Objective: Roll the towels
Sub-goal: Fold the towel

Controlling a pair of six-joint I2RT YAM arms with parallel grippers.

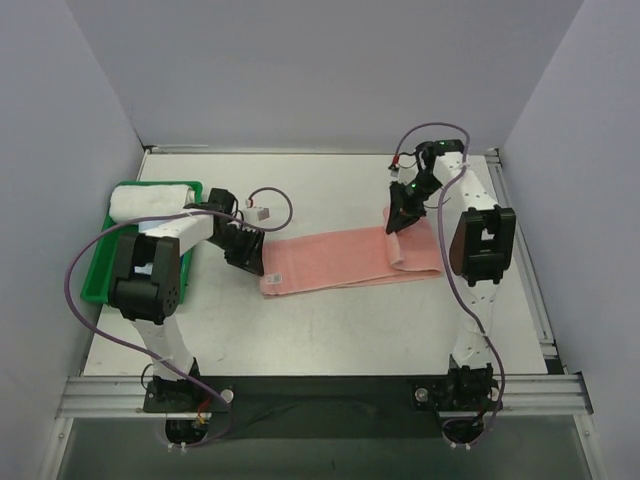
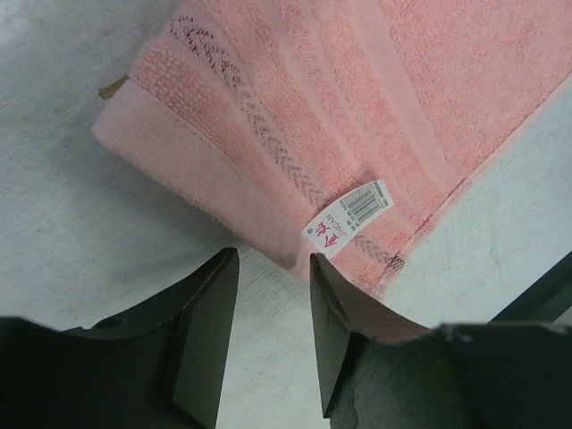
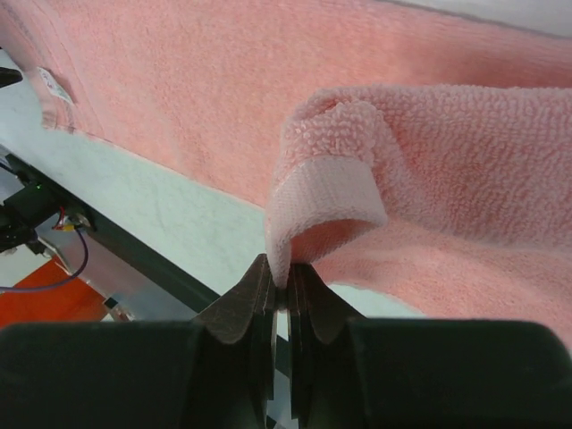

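The salmon pink towel [image 1: 330, 262] lies as a long strip across the middle of the table. My right gripper [image 1: 393, 228] is shut on the hem of its right end [image 3: 326, 192], which is lifted and curled back over the strip. My left gripper [image 1: 250, 265] is at the towel's left end, open. In the left wrist view its fingertips [image 2: 273, 255] reach the towel's near edge [image 2: 259, 223], with only bare table between them. A white label [image 2: 349, 217] sits by that corner. The white towel [image 1: 150, 200] lies rolled in a green tray.
The green tray [image 1: 100, 265] stands at the table's left edge, beside the left arm. Purple cables loop over both arms. Grey walls close the table on three sides, and a metal rail [image 1: 320, 390] runs along the near edge.
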